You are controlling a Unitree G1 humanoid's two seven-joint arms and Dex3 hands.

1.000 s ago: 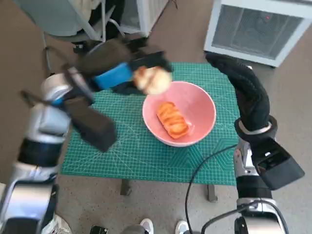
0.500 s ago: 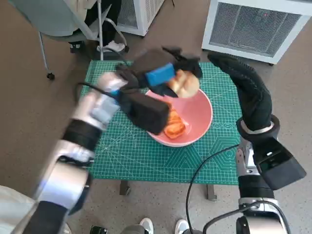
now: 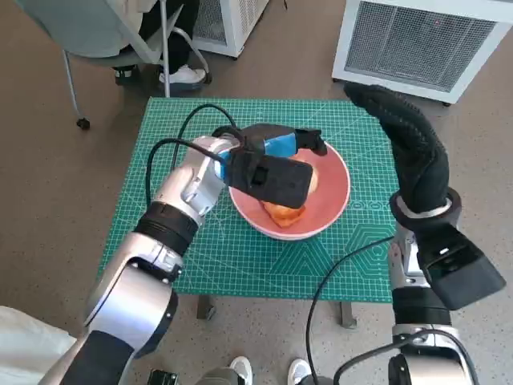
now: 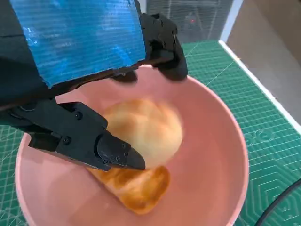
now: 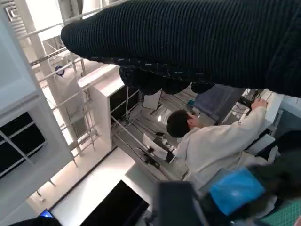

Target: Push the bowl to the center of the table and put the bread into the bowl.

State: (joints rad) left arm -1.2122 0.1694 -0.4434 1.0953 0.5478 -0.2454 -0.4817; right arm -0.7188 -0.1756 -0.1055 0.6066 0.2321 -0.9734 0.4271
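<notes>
The pink bowl [image 3: 343,188] stands near the middle of the green mat [image 3: 232,257]. My left hand [image 3: 276,147] hovers just over its back half. In the left wrist view a round pale bun [image 4: 146,127] lies blurred inside the bowl [image 4: 237,141], on top of an orange long bread [image 4: 134,188]. My left hand [image 4: 84,42] has its fingers [image 4: 113,151] spread around the bun, and the far ones stand off it. In the head view only an edge of the bun [image 3: 316,178] and of the orange bread [image 3: 282,214] show. My gloved right hand [image 3: 405,140] is raised over the table's back right and holds nothing.
A black cable [image 3: 337,273] crosses the mat's front right. A white slatted appliance [image 3: 425,40] stands behind the table, and a chair [image 3: 104,32] at the back left. Shoes [image 3: 240,373] show below the front edge. The right wrist view shows a person [image 5: 211,141] and the glove [image 5: 197,33].
My left hand has carried the round bun from left of the bowl to over it, and the bun now lies in the bowl, free of the fingers. The right hand has stayed put.
</notes>
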